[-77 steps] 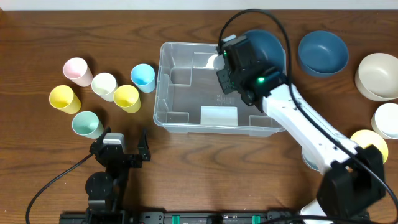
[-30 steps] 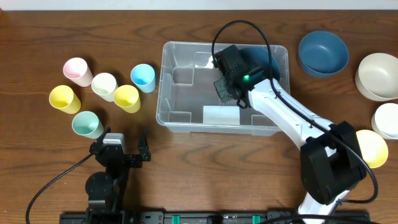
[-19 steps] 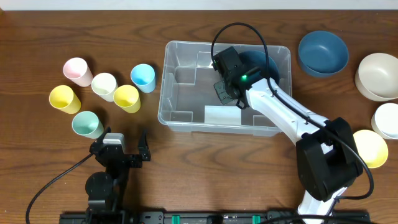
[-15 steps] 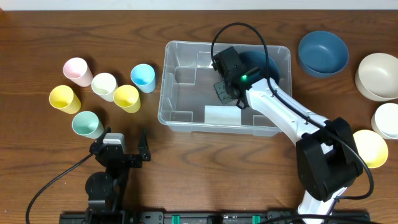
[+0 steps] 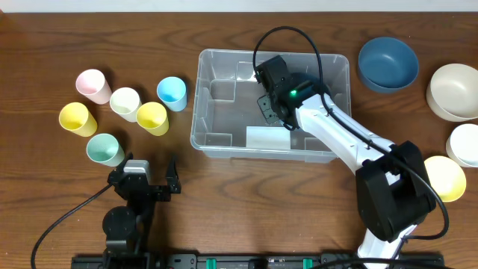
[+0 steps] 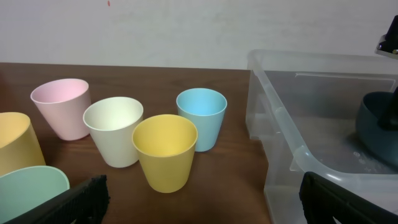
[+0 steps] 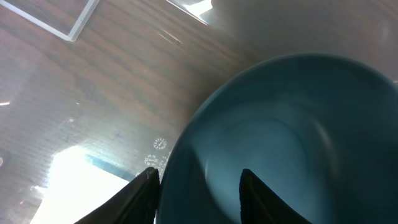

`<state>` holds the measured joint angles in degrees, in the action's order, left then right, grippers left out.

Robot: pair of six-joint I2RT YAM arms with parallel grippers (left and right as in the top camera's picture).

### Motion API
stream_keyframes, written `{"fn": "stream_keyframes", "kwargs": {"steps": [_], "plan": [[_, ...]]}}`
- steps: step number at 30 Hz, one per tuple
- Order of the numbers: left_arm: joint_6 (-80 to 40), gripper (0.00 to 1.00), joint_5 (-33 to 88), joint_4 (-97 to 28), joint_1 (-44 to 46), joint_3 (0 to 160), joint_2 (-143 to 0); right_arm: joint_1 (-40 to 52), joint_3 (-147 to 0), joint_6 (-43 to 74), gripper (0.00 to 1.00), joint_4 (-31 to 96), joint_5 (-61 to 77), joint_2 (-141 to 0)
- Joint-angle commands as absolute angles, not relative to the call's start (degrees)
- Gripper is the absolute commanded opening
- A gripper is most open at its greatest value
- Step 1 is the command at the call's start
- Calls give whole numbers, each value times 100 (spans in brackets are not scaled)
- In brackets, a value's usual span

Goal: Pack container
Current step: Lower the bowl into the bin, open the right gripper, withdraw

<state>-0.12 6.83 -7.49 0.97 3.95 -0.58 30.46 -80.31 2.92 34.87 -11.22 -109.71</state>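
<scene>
Risk: right gripper (image 7: pixel 198 179) jaws parted, bowl (image 7: pixel 286 137) rim between them | if we rose now, we could hook bowl, tip it from container (image 5: pixel 196 104)

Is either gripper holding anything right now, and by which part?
Nothing looks held. The right gripper straddles the rim of the dark teal bowl in the clear plastic container, jaws apart; the left gripper is open and empty.

No wording is legible anywhere in these views. A white label (image 5: pixel 267 137) sits on the base of the large clear plastic rectangular container (image 5: pixel 199 104), its face showing blank. Small moulded marks (image 7: pixel 160 144) stamped in that base are too faint to read.
</scene>
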Motion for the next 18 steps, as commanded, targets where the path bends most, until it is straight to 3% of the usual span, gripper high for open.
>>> {"fn": "stream_keyframes", "kwargs": {"steps": [1, 18], "plan": [[38, 98, 617, -805, 117, 226, -23, 3030, -8243, 202, 43, 3612, -1234, -10936], [38, 98, 617, -805, 117, 226, -23, 3039, -9284, 276, 42, 4737, -1000, -10571]]}}
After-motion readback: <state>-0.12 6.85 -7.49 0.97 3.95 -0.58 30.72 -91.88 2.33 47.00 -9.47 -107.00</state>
